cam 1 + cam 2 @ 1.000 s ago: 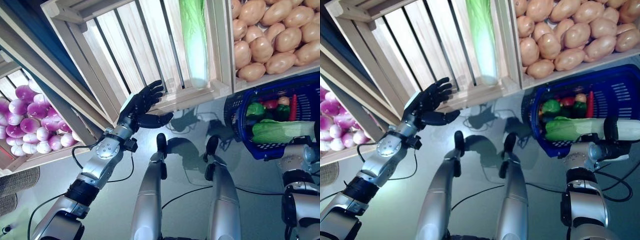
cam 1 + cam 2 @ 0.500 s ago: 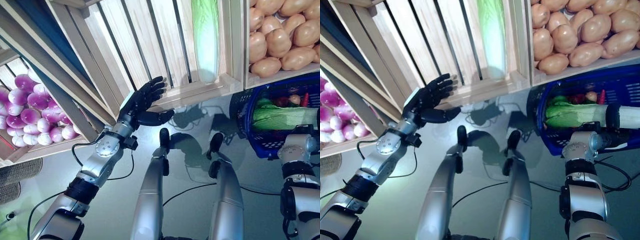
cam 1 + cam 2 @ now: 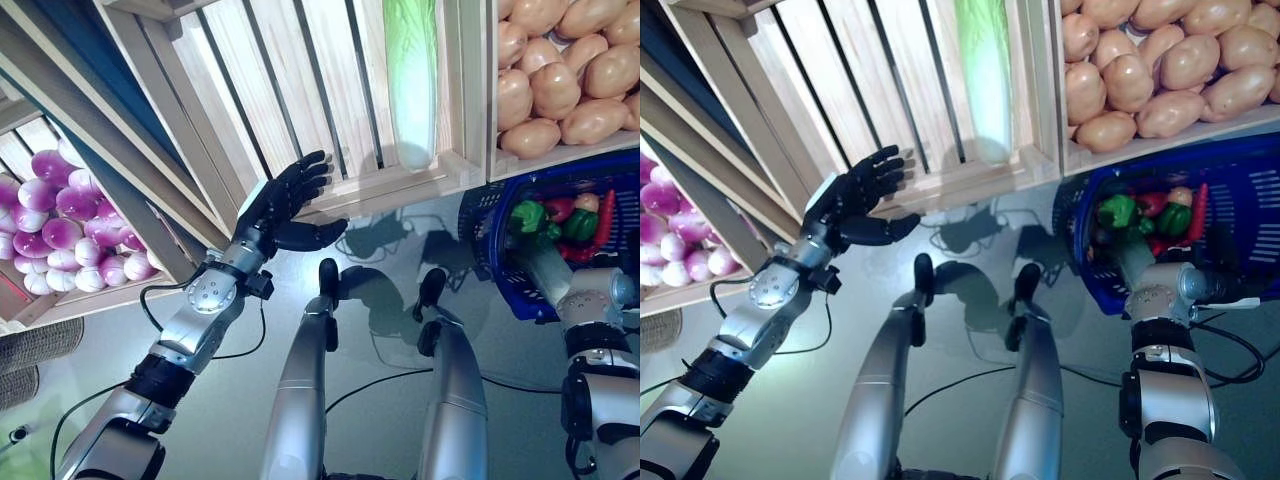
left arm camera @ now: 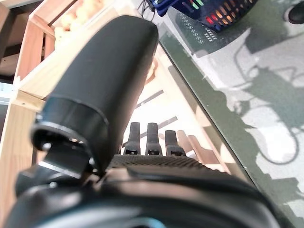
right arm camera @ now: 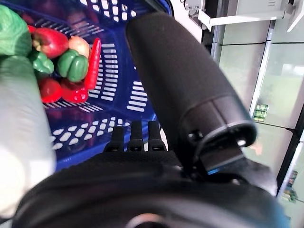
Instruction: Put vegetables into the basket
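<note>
Left hand [image 3: 285,200] is up at centre frame, fingers straight and fanned, thumb stuck out sideways, nothing in it. It hangs with its fingers over the crate [image 3: 330,195] lip, palm turned toward the slats. That looks like a hand set up for a reach, spread wide because the target is bulky.

And the target? A cabbage [image 3: 408,80], lying alone in the crate at top centre. Its long axis runs up and down the frame along the slats. The leafy green end points to the top edge, and the pale stem end sits down against the front lip. That stem end is the part nearest the hand, off to its upper right and clearly apart from it.

Over at right, the basket [image 3: 480,215] is tucked under the potatoes [image 3: 560,80], close to the right arm, so a drop-off is a short swing away. It is already well stocked with peppers [image 3: 580,222], a chili [image 3: 604,215] and a second cabbage [image 3: 1130,265]. That one is tipped on a slant, pale stem toward the basket's near rim at lower left, green end deeper in.

Right hand [image 5: 137,166] shows best in its wrist view, thumb over the blue mesh. Whether its fingers grip anything, I cannot tell.
</note>
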You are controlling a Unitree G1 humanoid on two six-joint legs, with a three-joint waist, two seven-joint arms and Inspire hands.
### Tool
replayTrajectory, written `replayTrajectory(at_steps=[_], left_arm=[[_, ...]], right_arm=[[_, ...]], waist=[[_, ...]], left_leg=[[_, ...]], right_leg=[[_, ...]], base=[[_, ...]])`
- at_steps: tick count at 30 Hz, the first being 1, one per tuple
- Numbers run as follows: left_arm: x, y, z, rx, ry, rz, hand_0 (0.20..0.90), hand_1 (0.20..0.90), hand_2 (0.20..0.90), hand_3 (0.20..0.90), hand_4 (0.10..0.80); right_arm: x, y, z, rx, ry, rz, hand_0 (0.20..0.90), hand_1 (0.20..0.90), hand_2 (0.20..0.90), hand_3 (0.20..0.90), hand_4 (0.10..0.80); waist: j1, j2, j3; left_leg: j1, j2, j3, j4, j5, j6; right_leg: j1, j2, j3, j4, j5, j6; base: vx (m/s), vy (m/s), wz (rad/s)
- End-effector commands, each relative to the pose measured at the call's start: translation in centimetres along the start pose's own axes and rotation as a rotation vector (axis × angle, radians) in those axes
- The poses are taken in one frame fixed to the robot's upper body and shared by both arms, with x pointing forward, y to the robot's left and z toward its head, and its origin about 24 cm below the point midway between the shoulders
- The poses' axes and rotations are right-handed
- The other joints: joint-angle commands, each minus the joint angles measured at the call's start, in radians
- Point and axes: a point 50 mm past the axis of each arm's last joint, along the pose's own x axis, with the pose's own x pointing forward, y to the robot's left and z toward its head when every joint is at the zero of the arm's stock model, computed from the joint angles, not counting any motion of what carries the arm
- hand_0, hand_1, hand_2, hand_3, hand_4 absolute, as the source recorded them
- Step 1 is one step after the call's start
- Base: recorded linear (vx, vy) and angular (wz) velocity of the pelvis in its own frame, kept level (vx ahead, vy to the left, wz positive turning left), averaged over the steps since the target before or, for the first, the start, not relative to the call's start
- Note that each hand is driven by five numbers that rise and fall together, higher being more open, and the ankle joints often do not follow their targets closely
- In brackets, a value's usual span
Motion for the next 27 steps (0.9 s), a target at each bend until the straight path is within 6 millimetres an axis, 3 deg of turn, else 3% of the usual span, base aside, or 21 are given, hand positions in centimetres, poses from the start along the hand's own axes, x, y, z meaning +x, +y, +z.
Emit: replayTrajectory(at_steps=[1, 9, 14, 22, 27], left_arm=[[0.4, -1.8, 6.3, 0.023, -0.35, -0.094, 0.9, 0.9, 0.9, 0.9, 0.8], [1.0, -1.2, 9.2, 0.398, -0.456, -0.019, 0.9, 0.9, 0.9, 0.9, 0.8], [1.3, 1.4, 10.9, 0.649, -0.441, 0.105, 0.9, 0.9, 0.9, 0.9, 0.8], [0.7, 3.9, 13.3, 0.972, -0.471, 0.267, 0.9, 0.9, 0.9, 0.9, 0.8], [0.7, 4.5, 14.7, 1.331, -0.494, 0.301, 0.9, 0.9, 0.9, 0.9, 0.8]], right_arm=[[1.6, 0.2, 5.9, 0.009, -0.235, 0.016, 0.9, 0.9, 0.9, 0.9, 0.8], [0.7, 0.4, 3.5, -0.024, -0.187, 0.192, 0.9, 0.9, 0.9, 0.9, 0.8], [-0.7, -0.5, 0.7, -0.103, -0.11, 0.398, 0.9, 0.9, 0.9, 0.9, 0.8], [-4.1, -3.8, -3.5, -0.269, -0.002, 0.679, 0.9, 0.9, 0.9, 0.9, 0.8], [-5.4, -6.0, -5.0, -0.384, 0.084, 0.825, 0.9, 0.9, 0.9, 0.9, 0.8]], waist=[[-0.021, 0.032, -0.001], [-0.038, 0.021, -0.001], [-0.065, 0.013, -0.001], [-0.108, -0.013, -0.001], [-0.133, -0.023, -0.001]], left_leg=[[0.015, -0.037, -0.026, 0.055, -0.069, -0.008], [0.115, -0.035, -0.009, -0.002, -0.052, -0.018], [0.185, -0.018, 0.018, -0.047, -0.038, -0.028], [0.251, 0.007, 0.051, -0.085, -0.03, -0.033], [0.291, 0.021, 0.068, -0.101, -0.026, -0.037]], right_leg=[[0.089, 0.03, -0.034, 0.017, -0.014, -0.005], [0.196, 0.058, -0.034, -0.049, -0.013, -0.009], [0.253, 0.071, -0.02, -0.074, -0.02, -0.008], [0.306, 0.096, -0.002, -0.094, -0.038, -0.017], [0.337, 0.098, 0.001, -0.097, -0.049, -0.017]], base=[[0.041, 0.027, 0.0], [0.05, 0.057, -0.04], [0.053, 0.136, -0.06], [0.028, 0.093, -0.1], [0.022, 0.092, -0.04]])
